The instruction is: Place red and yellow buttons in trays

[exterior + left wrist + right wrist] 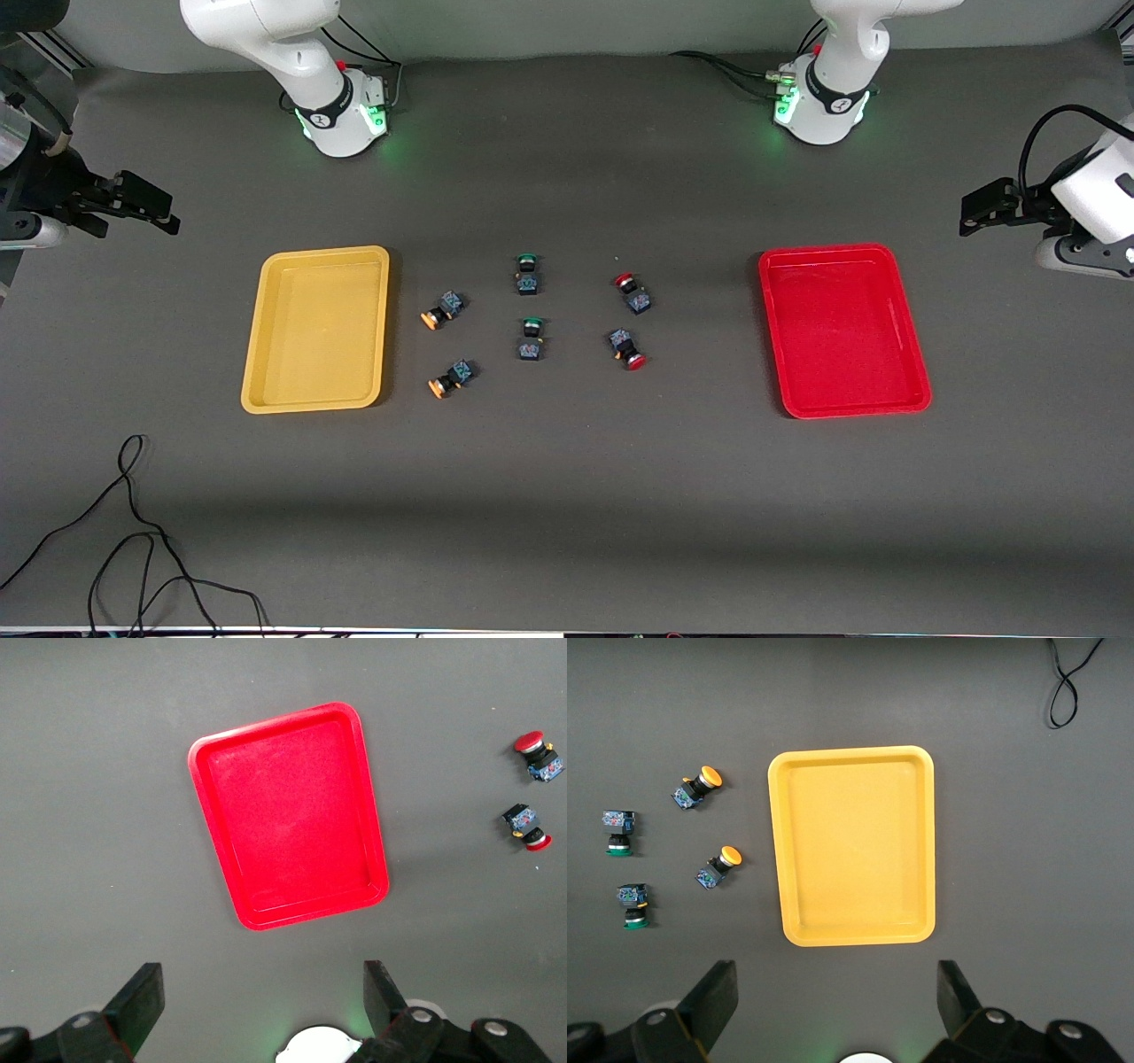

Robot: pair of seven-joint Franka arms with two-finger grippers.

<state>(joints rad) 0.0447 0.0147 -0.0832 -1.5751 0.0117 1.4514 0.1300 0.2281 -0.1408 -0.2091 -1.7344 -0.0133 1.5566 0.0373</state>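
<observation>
The yellow tray (314, 328) lies toward the right arm's end of the table and the red tray (842, 328) toward the left arm's end; both are empty. Two yellow-capped buttons (443, 310) (452, 378) lie beside the yellow tray. Two red-capped buttons (633, 292) (626, 348) lie nearer the red tray. My right gripper (164, 213) is open and empty, high over the table's end; its wrist view shows the yellow tray (855, 846) and yellow buttons (700, 786) (719, 865). My left gripper (970, 213) is open and empty; its wrist view shows the red tray (288, 815) and red buttons (539, 757) (527, 826).
Two green-capped buttons (528, 273) (531, 339) lie in the middle between the yellow and red ones. A black cable (133, 532) loops on the table near the front camera, at the right arm's end. The arm bases (341, 106) (824, 102) stand farthest from the camera.
</observation>
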